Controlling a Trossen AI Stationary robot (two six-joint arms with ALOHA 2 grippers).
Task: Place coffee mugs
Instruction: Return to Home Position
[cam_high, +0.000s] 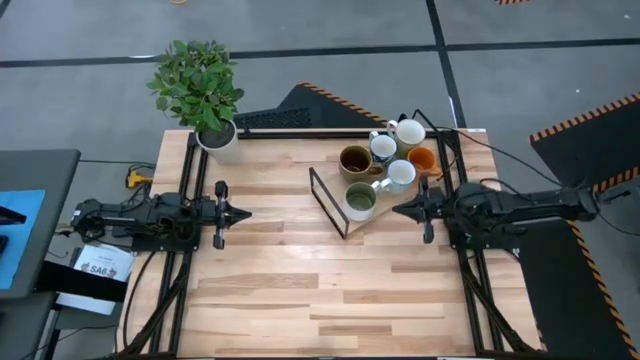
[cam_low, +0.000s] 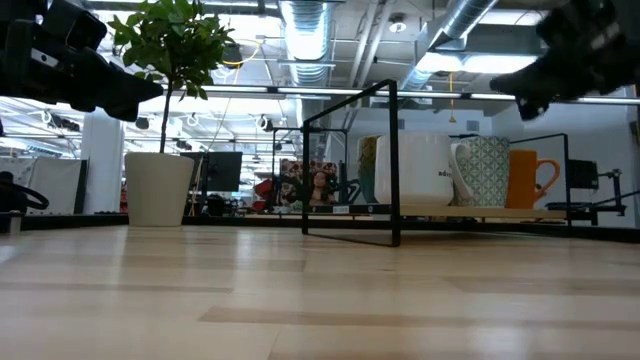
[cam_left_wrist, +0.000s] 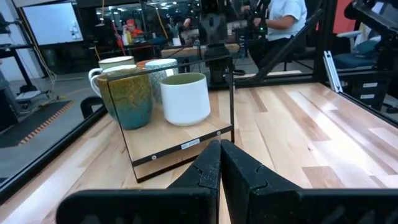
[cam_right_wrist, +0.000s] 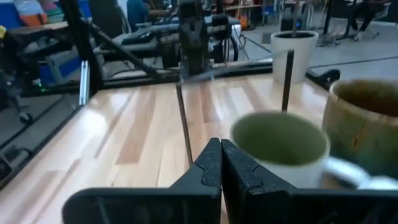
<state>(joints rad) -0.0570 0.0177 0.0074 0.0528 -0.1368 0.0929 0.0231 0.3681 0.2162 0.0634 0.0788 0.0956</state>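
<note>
Six mugs stand close together on a wooden tray with a black wire frame (cam_high: 330, 205) at the table's far right. They are brown (cam_high: 355, 160), pale with green inside (cam_high: 360, 202), white (cam_high: 400, 175), orange (cam_high: 422, 160), blue-patterned (cam_high: 383, 147) and cream (cam_high: 410, 132). My left gripper (cam_high: 243, 212) is shut and hovers over the table's left half, pointing at the tray. My right gripper (cam_high: 397, 210) is shut and hovers just right of the green-inside mug (cam_right_wrist: 280, 140), with the brown mug (cam_right_wrist: 364, 118) beyond. Neither gripper touches anything.
A white pot with a green plant (cam_high: 218, 140) stands at the far left corner of the table. Bare wood lies between the grippers and across the near half (cam_high: 320, 300). The wire frame's upright bars (cam_low: 395, 160) stand in front of the mugs.
</note>
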